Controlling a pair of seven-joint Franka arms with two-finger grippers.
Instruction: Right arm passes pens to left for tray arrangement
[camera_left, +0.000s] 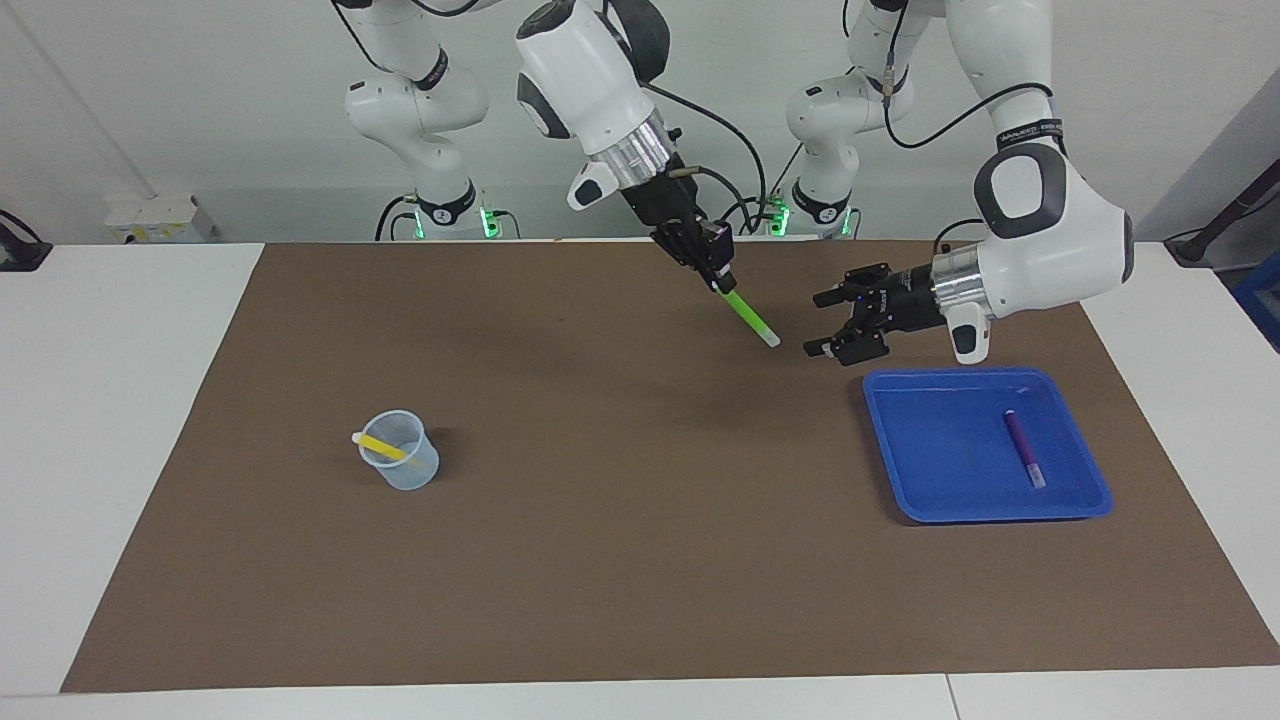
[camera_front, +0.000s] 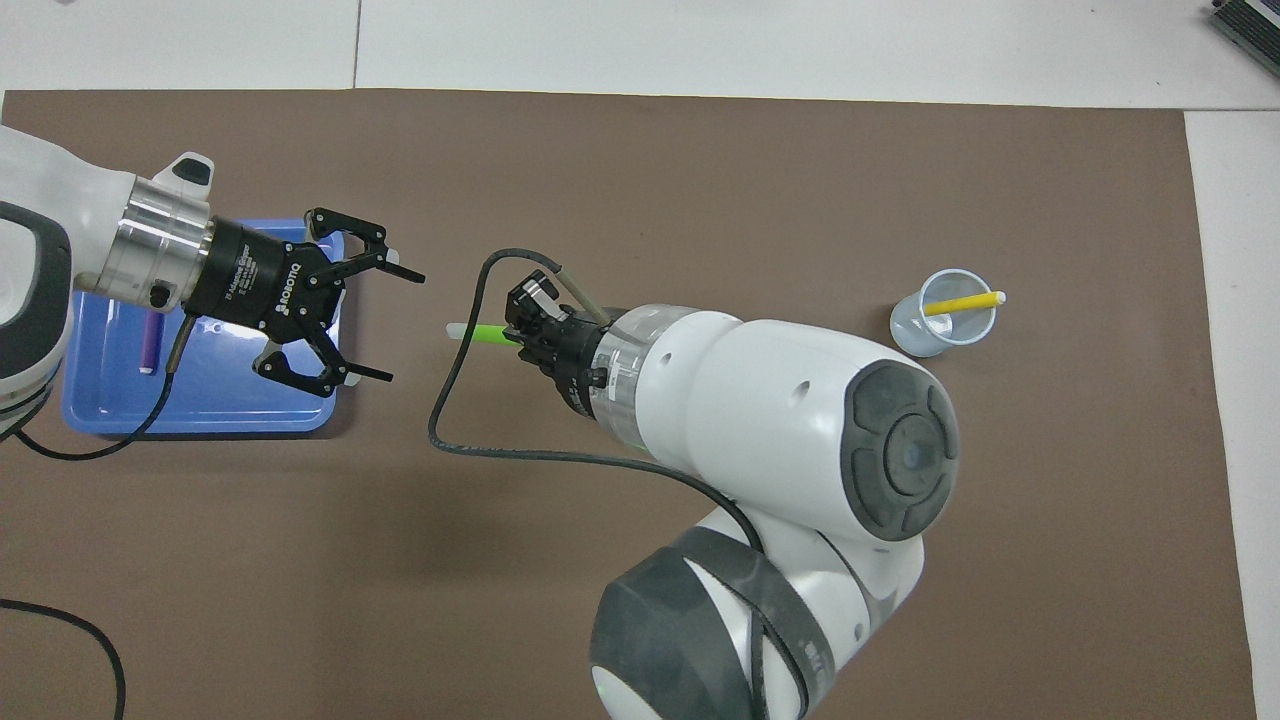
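The right arm (camera_left: 585, 70) reaches out from its base over the middle of the brown mat (camera_left: 620, 560), its forearm slanting downward toward the left arm's end of the counter (camera_left: 120, 400). Its right tool (camera_left: 722, 285) is clamped on the upper end of the green pen (camera_left: 750, 318), which hangs in the air, tilted, its whitish tip pointing down and toward the left tool (camera_left: 822, 322).

The left arm (camera_left: 1040, 220) bends at the elbow so that its wrist slants downward, aimed at the green pen. The left tool's fingers stand wide apart and hold nothing; it hovers over the mat just beside the tray's edge, near the pen's tip but apart from it.

The blue tray (camera_left: 940, 500) sits on the mat at the left arm's end, with the purple pen (camera_left: 1025, 448) lying flat inside it. The yellow pen (camera_left: 382, 445) leans in the translucent cup (camera_left: 405, 470) at the right arm's end, well apart from both tools.
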